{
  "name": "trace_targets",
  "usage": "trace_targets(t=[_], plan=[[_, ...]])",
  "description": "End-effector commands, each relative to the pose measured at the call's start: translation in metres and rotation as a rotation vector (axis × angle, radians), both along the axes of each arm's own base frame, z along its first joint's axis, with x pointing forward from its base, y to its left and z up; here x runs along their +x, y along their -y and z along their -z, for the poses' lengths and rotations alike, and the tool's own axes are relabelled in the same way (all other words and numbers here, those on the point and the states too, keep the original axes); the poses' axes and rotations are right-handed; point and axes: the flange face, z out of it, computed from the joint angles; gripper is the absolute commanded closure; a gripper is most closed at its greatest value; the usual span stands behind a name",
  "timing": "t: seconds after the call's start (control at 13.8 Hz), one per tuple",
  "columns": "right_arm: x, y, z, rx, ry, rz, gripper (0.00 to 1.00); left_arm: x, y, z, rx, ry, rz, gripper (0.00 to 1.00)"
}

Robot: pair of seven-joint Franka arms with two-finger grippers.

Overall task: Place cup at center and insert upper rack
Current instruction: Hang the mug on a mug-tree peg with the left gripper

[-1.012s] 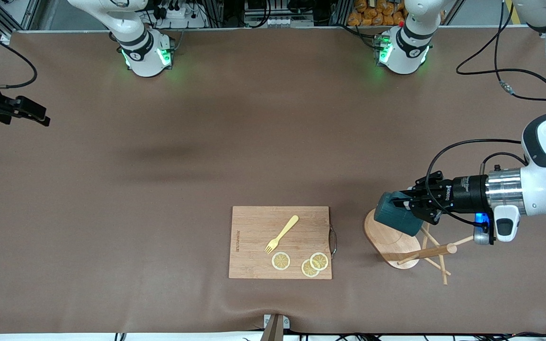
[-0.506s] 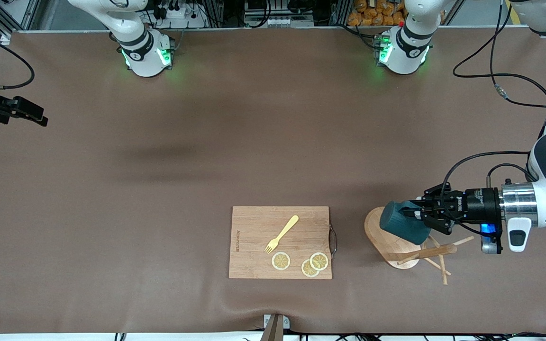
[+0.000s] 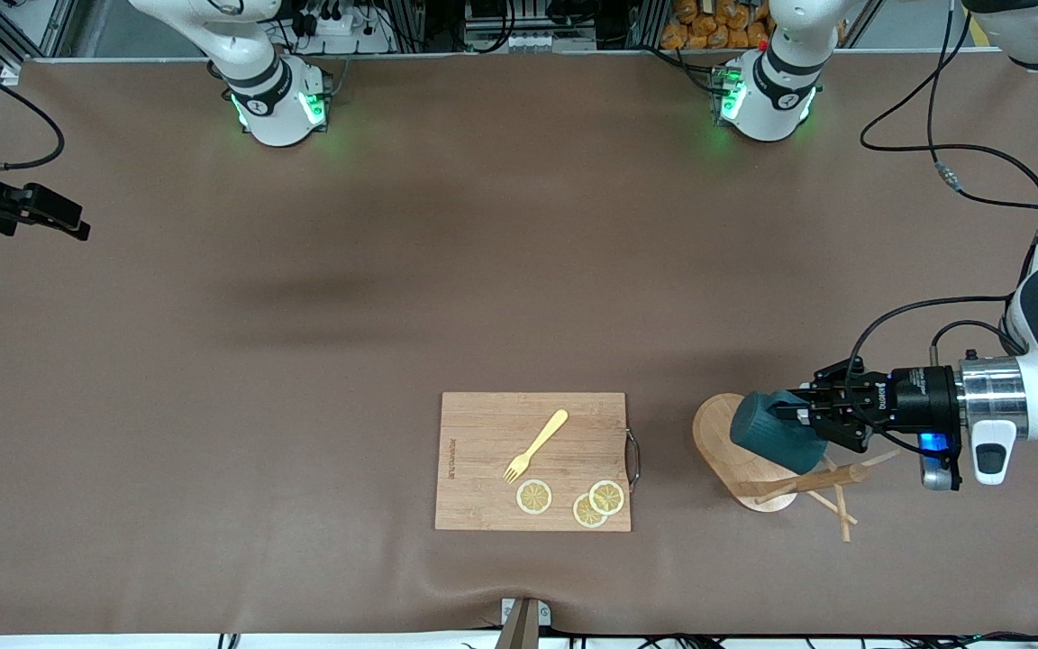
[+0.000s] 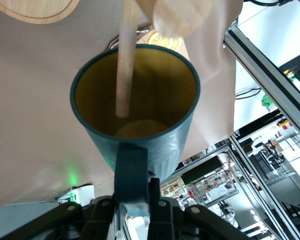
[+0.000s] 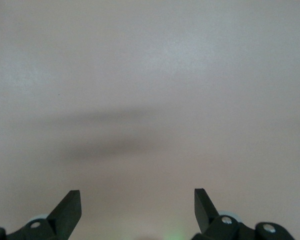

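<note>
The dark teal cup (image 3: 773, 432) hangs over the wooden mug tree (image 3: 744, 451), which stands near the left arm's end of the table with its oval base and crossed pegs (image 3: 830, 491). My left gripper (image 3: 798, 416) is shut on the cup's handle and holds it on its side. In the left wrist view the cup (image 4: 140, 145) shows its tan inside, and a wooden peg (image 4: 125, 65) reaches into its mouth. My right gripper (image 3: 50, 212) is open and empty, waiting over the table's edge at the right arm's end; its fingers (image 5: 65, 212) show bare table.
A rectangular wooden cutting board (image 3: 483, 469) with a metal handle lies toward the front camera, beside the mug tree. On it lie a yellow fork (image 3: 535, 445) and three lemon slices (image 3: 534, 497). Black cables trail over the table by the left arm.
My left gripper has moved down toward the front camera with the cup, and slightly toward the left arm's end. The cup has lowered over the mug tree. The right arm has barely moved.
</note>
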Motion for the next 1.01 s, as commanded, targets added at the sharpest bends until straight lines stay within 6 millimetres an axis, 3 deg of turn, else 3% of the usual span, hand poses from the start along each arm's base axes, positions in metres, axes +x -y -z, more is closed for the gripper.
trace_targets(t=[0.0, 0.36, 0.58, 0.94], plan=[[-0.001, 0.001, -0.006, 0.002, -0.002, 0.006, 0.00, 0.002, -0.009, -0.001, -0.058, 0.023, -0.017, 1.00], [-0.003, 0.002, -0.007, 0.002, -0.005, 0.007, 0.00, 0.006, -0.029, 0.006, -0.183, 0.038, -0.064, 1.00], [-0.003, 0.005, -0.006, 0.001, -0.002, 0.013, 0.00, 0.005, -0.028, 0.012, -0.198, 0.044, -0.055, 1.00], [-0.002, 0.006, -0.006, 0.001, -0.003, 0.015, 0.00, 0.008, -0.034, 0.038, -0.234, 0.031, -0.059, 1.00]])
